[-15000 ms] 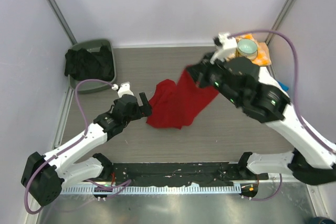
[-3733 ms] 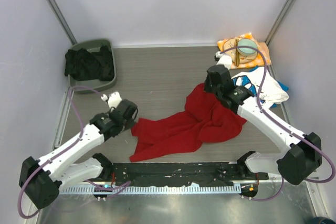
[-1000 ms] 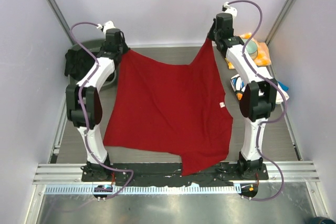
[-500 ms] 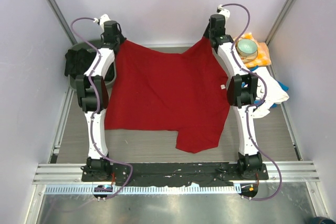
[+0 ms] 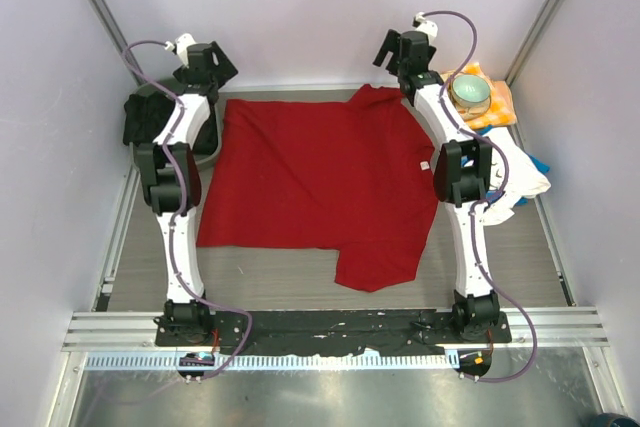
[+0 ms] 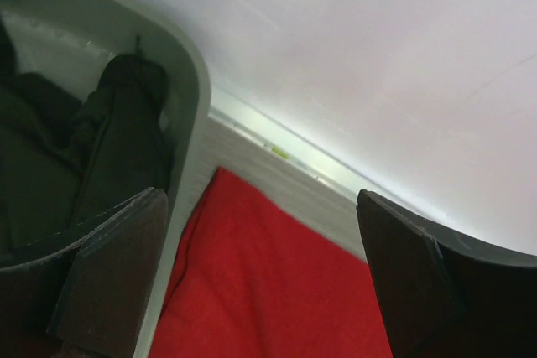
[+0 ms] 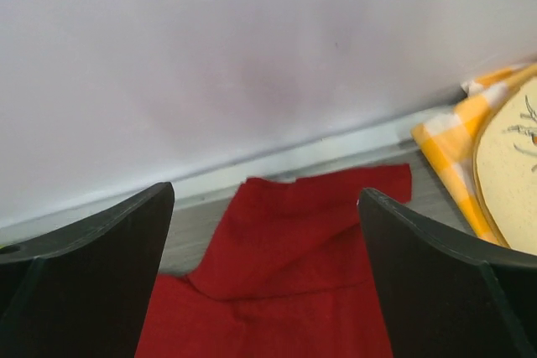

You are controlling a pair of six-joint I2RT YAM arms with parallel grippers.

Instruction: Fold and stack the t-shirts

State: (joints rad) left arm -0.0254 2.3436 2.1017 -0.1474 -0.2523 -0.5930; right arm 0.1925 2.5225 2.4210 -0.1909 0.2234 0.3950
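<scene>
**Red tee flat on table, both grippers open and empty**

Red t-shirt (image 5: 320, 182) is spread flat across the middle of the table (image 5: 280, 272), with the collar end toward the right. One sleeve is seen poking out at the near right corner. A few creases are visible, and the far right corner is slightly bunched near the wall.

Left gripper (image 5: 222, 69) is held above the shirt's far left corner. In the left wrist view, the gripper (image 6: 260, 199) is seen with its jaws wide apart and nothing between them. The red cloth (image 6: 268, 291) lies below them, just beside the grey bin (image 6: 189, 98). The bin is filled with dark clothes (image 5: 140, 117).

Right gripper (image 5: 388, 52) is held above the far right corner. In the right wrist view, it (image 7: 264, 194) is also seen spread wide with nothing gripped, and the red cloth (image 7: 285, 241) lies below it against the wall's base.

White printed t-shirt (image 5: 520, 172) is left crumpled at the table's right edge, partly hidden by the right arm. Blue cloth (image 5: 541, 162) shows at its outer side. It is kept apart from the red one, not stacked.

Bowl (image 5: 470, 92) is seen on the orange-yellow cloth (image 5: 500, 102) in the far right corner.
</scene>
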